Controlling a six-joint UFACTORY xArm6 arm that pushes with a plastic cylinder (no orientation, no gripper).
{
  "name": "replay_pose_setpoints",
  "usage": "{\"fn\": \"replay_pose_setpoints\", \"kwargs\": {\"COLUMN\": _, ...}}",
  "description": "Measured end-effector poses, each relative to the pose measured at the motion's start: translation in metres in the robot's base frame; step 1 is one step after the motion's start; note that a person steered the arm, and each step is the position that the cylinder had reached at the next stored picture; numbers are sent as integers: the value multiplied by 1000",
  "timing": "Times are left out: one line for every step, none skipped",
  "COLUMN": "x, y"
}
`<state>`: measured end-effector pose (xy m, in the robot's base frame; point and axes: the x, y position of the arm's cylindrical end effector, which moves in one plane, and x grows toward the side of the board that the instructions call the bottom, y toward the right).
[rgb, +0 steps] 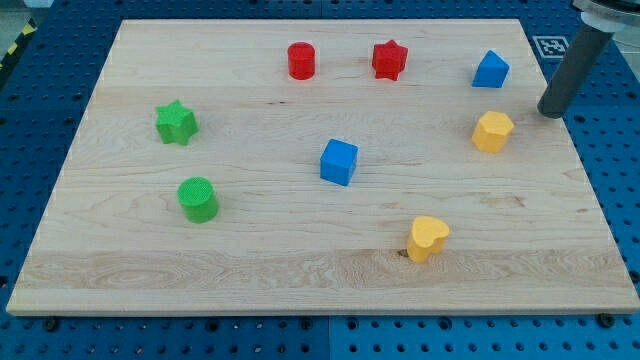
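My tip (551, 112) rests near the board's right edge, at the view's upper right. The nearest block is the yellow hexagonal block (492, 131), a short way to its left and slightly lower, not touching. A blue block with a peaked top (490, 70) sits up and to the left of the tip. Farther left along the top are a red star (389, 59) and a red cylinder (301, 60). A blue cube (339, 161) lies mid-board. A yellow heart (427, 238) is toward the bottom.
A green star (176, 122) and a green cylinder (198, 198) stand on the left side of the wooden board (150, 270). Blue pegboard (30, 120) surrounds the board. A printed marker tag (550, 46) sits at the top right corner.
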<state>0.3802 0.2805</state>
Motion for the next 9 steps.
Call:
{"fn": "replay_pose_setpoints", "kwargs": {"x": -1, "y": -14}}
{"fn": "replay_pose_setpoints", "kwargs": {"x": -5, "y": -32}}
{"fn": "replay_pose_setpoints", "kwargs": {"x": -5, "y": -52}}
{"fn": "replay_pose_setpoints", "kwargs": {"x": -2, "y": -65}}
{"fn": "replay_pose_setpoints", "kwargs": {"x": 15, "y": -76}}
{"fn": "replay_pose_setpoints", "kwargs": {"x": 38, "y": -60}}
{"fn": "replay_pose_setpoints", "kwargs": {"x": 46, "y": -67}}
{"fn": "replay_pose_setpoints", "kwargs": {"x": 46, "y": -97}}
{"fn": "replay_pose_setpoints", "kwargs": {"x": 55, "y": -98}}
